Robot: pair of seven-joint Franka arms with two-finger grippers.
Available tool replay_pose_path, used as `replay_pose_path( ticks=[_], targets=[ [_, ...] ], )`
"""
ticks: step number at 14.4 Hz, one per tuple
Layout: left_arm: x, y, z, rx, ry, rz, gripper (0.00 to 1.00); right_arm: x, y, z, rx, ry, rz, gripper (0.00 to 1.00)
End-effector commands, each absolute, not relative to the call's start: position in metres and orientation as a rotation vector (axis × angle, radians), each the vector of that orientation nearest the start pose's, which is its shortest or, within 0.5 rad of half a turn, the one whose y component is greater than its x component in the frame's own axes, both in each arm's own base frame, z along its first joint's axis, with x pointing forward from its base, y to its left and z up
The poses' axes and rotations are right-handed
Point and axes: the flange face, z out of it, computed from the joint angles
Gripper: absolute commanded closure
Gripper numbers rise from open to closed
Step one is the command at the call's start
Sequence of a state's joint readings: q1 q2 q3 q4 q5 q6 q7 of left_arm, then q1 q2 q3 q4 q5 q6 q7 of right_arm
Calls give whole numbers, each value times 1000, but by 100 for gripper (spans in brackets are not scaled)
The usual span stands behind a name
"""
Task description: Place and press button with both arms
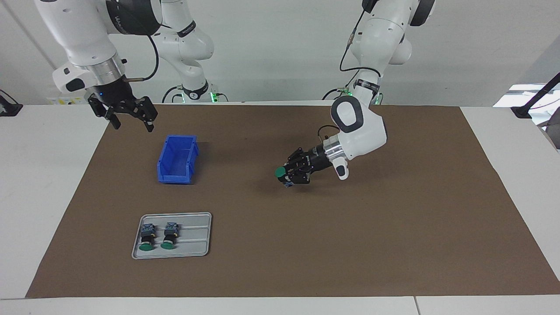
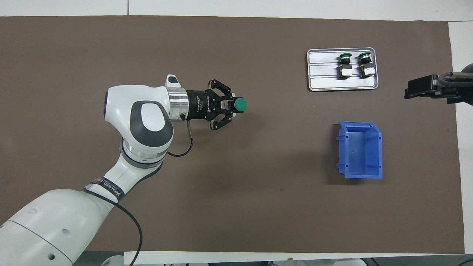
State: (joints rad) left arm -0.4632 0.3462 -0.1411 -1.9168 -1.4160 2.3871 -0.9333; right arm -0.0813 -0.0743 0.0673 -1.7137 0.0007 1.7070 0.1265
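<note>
My left gripper (image 1: 288,174) (image 2: 232,106) is turned on its side over the middle of the brown mat and is shut on the button (image 1: 281,173) (image 2: 240,105), whose round green cap points toward the right arm's end. The right gripper (image 1: 130,122) (image 2: 411,89) hangs open and holds nothing, high over the mat's edge at the right arm's end, near the blue bin. Two more buttons (image 1: 147,237) (image 2: 344,65) lie side by side on a grey tray.
A blue plastic bin (image 1: 176,159) (image 2: 360,149) stands on the mat toward the right arm's end. The grey tray (image 1: 192,236) (image 2: 321,70) lies farther from the robots than the bin. The brown mat (image 1: 393,245) covers most of the table.
</note>
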Motion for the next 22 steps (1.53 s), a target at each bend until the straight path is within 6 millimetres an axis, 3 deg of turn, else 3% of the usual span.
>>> replay_pose_path(
  ticks=[1, 5, 10, 16, 19, 21, 22],
  targets=[
    [521, -369, 311, 1615, 1389, -857, 100, 534, -9, 610, -3122, 202, -102, 1],
    [521, -369, 269, 1538, 1268, -970, 100, 534, -9, 610, -3122, 202, -102, 1],
    [528, -359, 240, 1532, 1182, -981, 100, 534, -8, 610, -3122, 199, -102, 1],
    [527, -356, 228, 1540, 1184, -977, 99, 534, -9, 610, -3122, 202, -102, 1],
    [526, -353, 223, 1544, 1200, -971, 91, 534, -8, 610, -3122, 199, -102, 1],
    [529, -344, 221, 1537, 1216, -960, 75, 534, -9, 610, -3122, 202, -102, 1],
    [529, -343, 220, 1537, 1224, -956, 41, 534, -8, 610, -3122, 199, -102, 1]
  ],
)
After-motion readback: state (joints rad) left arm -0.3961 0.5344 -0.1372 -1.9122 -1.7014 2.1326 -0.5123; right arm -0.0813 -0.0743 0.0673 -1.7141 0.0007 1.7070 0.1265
